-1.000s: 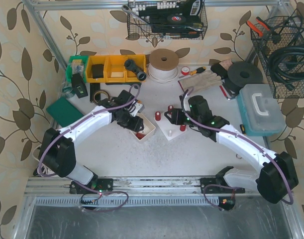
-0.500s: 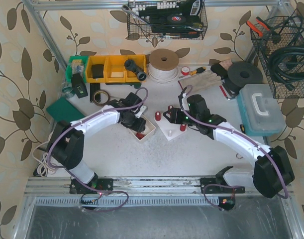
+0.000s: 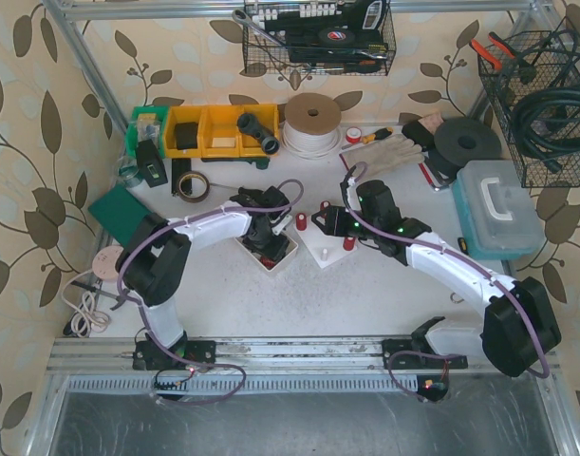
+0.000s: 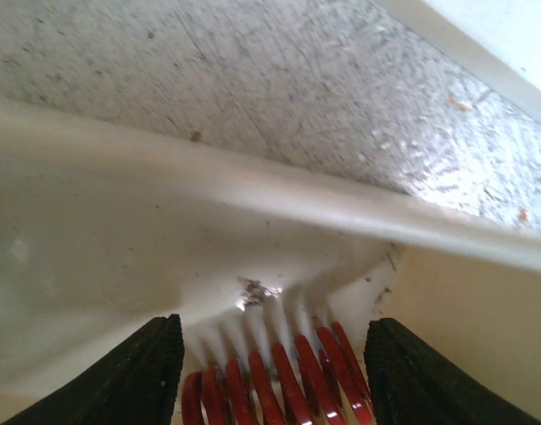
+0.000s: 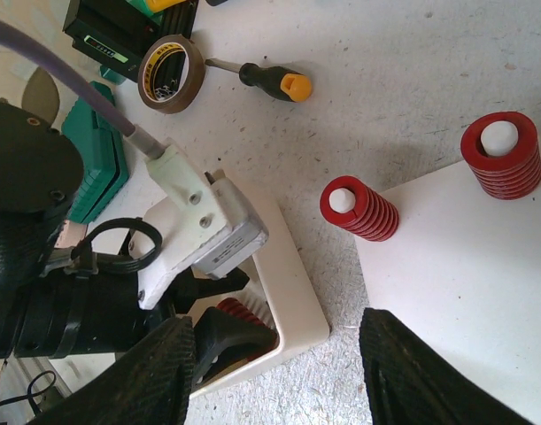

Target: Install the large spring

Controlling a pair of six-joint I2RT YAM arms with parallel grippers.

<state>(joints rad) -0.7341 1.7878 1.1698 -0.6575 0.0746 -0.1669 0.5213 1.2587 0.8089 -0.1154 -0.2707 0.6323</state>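
Left wrist: large spring (image 4: 279, 394) lies crosswise, spanning the left tool (image 4: 272, 354).

Cream wallpaper (image 3: 43, 123) printed with brown leaves and curling vines covers the walls on three sides. A scuffed, speckled grey-white tabletop (image 3: 365, 294) fills the middle under even light. Aluminium frame posts (image 3: 90, 76) rise at the corners. Black wire baskets hang at the back (image 3: 318, 38) and on the right (image 3: 546, 104). A metal rail (image 3: 308, 347) runs along the near edge.

No legible txt or nos.; red logo on black case (image 3: 339, 36) too small to read.
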